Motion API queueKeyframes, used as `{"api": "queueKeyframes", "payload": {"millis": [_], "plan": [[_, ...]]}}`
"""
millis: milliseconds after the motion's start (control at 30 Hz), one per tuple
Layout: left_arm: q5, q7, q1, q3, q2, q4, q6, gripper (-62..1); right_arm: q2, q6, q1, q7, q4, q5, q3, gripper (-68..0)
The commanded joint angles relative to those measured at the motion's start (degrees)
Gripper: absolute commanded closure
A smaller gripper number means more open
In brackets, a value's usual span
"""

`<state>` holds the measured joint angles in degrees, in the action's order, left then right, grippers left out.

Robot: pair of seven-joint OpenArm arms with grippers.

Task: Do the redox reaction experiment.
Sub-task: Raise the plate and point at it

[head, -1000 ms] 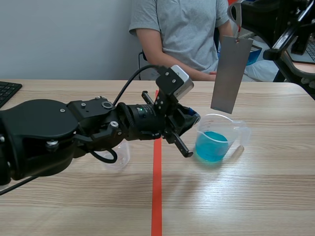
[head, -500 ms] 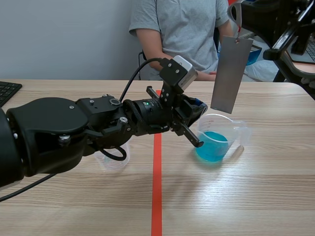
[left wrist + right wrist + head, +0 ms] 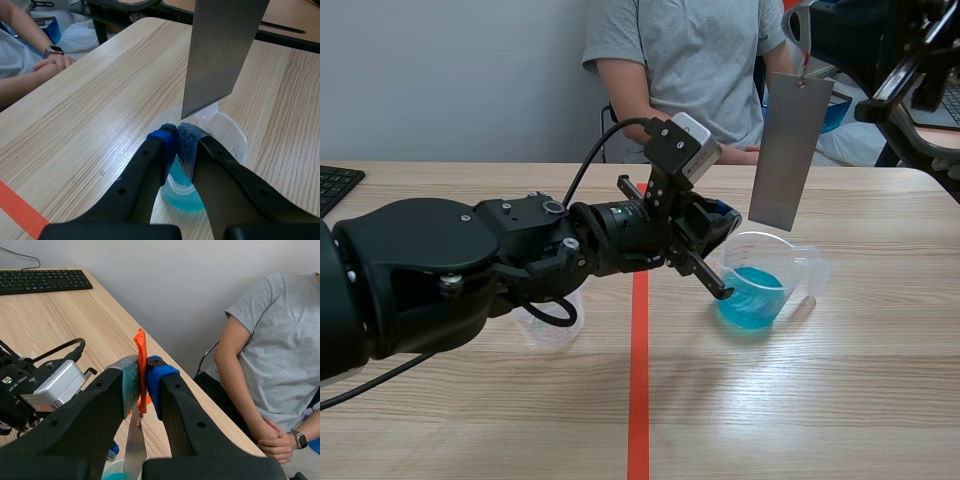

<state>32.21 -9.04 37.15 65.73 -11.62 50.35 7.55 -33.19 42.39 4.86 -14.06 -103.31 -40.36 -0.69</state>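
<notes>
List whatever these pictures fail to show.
- Cup: scene view, mostly behind the left arm; contents unreadable.
- Beaker: left wrist view, near rim under the left gripper; it is not gripped.
- Plate: right wrist view, only an edge-on sliver below the right gripper, cut off by the picture's edge.
- Tag: right wrist view, its join to the plate hidden inside the right gripper.

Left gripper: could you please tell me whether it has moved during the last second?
Yes. The left gripper has advanced toward the beaker of blue liquid, which stayed put; all of that came before the last half second.
</notes>
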Motion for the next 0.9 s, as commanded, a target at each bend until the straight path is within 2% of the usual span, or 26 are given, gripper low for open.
{"api": "queueKeyframes", "payload": {"millis": [0, 600, 700, 867], "plan": [[0.2, -0.6, 1.0, -0.2, 0.2, 1.4, 0.0, -3.6, -0.9, 0.3, 0.8, 0.8, -0.8, -0.6, 0.7, -1.5], [0.2, -0.6, 0.7, -0.2, -0.9, 1.7, 0.1, -3.6, -0.9, 0.3, 0.8, 0.9, -0.8, -0.6, 0.7, -1.5], [0.2, -0.6, -0.6, -1.1, -4.0, 3.9, 0.1, -3.6, -0.9, 0.3, 0.8, 0.9, -0.8, -0.6, 0.7, -1.5], [0.2, -0.4, -6.3, -6.8, -13.0, 11.9, 0.0, -3.6, -0.9, 0.3, 0.9, 0.9, -0.8, -0.6, 0.7, -1.5]]}}
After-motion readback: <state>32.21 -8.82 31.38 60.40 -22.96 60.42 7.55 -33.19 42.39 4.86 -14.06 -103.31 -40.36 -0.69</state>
